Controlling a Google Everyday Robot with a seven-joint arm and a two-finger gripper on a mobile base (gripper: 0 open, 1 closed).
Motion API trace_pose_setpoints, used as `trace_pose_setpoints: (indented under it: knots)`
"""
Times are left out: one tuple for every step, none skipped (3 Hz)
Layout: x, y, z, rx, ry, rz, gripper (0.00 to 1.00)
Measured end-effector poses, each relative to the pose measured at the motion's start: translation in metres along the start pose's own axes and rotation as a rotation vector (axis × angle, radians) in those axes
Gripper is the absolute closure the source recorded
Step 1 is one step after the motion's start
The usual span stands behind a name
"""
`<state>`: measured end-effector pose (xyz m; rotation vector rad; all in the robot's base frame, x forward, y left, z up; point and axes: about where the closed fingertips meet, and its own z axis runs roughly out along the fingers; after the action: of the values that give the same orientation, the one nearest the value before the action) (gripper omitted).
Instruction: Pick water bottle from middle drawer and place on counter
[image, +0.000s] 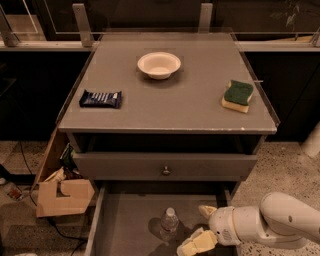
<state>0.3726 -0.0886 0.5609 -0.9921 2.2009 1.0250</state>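
The water bottle (169, 223) stands upright on the grey floor of the open middle drawer (125, 220), its white cap up. My gripper (199, 228) is low in the drawer just right of the bottle, open, with one pale finger behind (206, 211) and one in front (192, 244); it is not touching the bottle. The white arm (280, 220) reaches in from the right. The counter (175, 95) is the grey top above the drawer.
On the counter sit a white bowl (158, 65), a dark snack bar (100, 98) at left and a green-yellow sponge (237, 95) at right. A closed drawer front with a round knob (166, 171) is above the open drawer. Cardboard pieces (62, 196) lie on the floor left.
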Motion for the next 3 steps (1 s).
trace_pose_setpoints:
  knots:
    - [0.003, -0.007, 0.038, -0.005, -0.019, 0.025, 0.00]
    - [0.003, -0.008, 0.038, -0.005, -0.020, 0.025, 0.00]
    - [-0.016, -0.017, 0.059, 0.009, -0.102, 0.024, 0.00]
